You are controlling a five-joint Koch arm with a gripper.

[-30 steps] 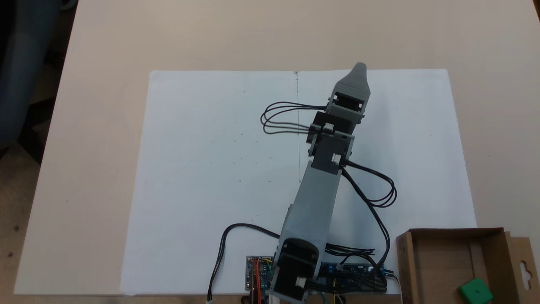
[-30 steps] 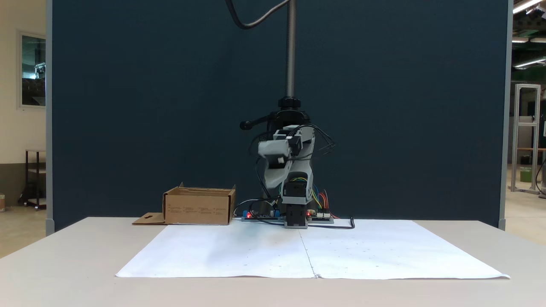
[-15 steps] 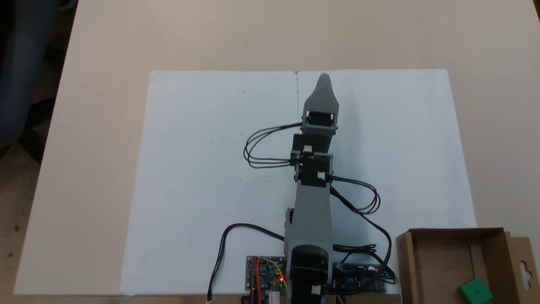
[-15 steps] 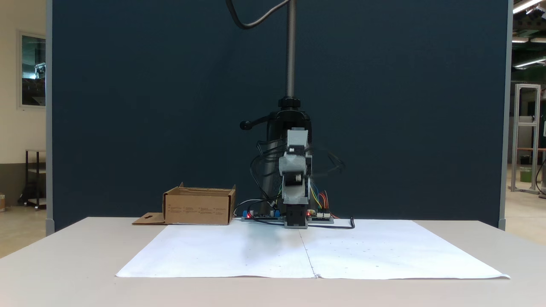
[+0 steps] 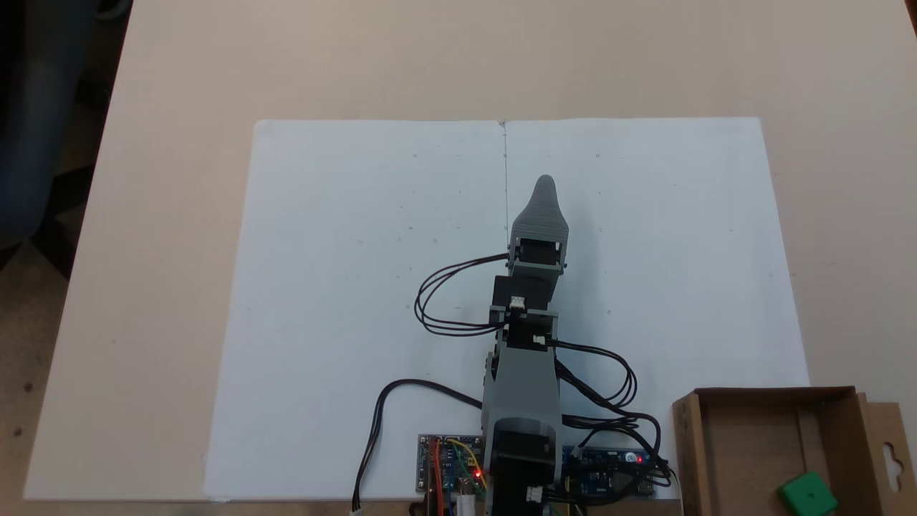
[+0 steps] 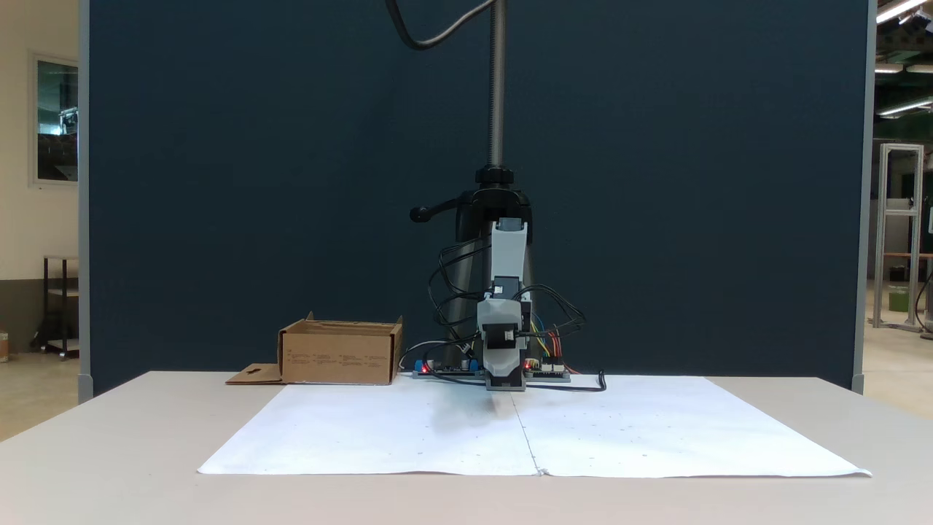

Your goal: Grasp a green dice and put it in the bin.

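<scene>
Fixed view from above:
- Gripper (image 5: pixel 544 180): seen from above as one grey tapered tip over the white paper sheet (image 5: pixel 344 287), just right of the sheet's centre seam; nothing is held.
- Jaws: stacked one behind the other for this camera, so open or closed cannot be told.
- Change: the tip has been drawn back toward the arm's base since half a second ago, and a second ago it was pointed further right, at the sheet's far edge.
- Green dice (image 5: pixel 808 494): found lying inside the bin (image 5: pixel 745 430), in its lower right part, well apart from the jaws; unmoved.
- Bin: placed at the lower right, far behind and right of the jaws.
- Circuit boards (image 5: pixel 448 469): lit red at the arm's base.

Fixed view from the front:
- Gripper (image 6: pixel 505 385): seen lowered close to the paper sheet (image 6: pixel 656 437); lower than before.
- Jaws: the gap is not resolved.
- Bin (image 6: pixel 340 354): seen left of the jaws, its flap (image 6: pixel 255 375) laid flat on the table (image 6: pixel 109 452).
- Dice: hidden by the bin's walls.
</scene>
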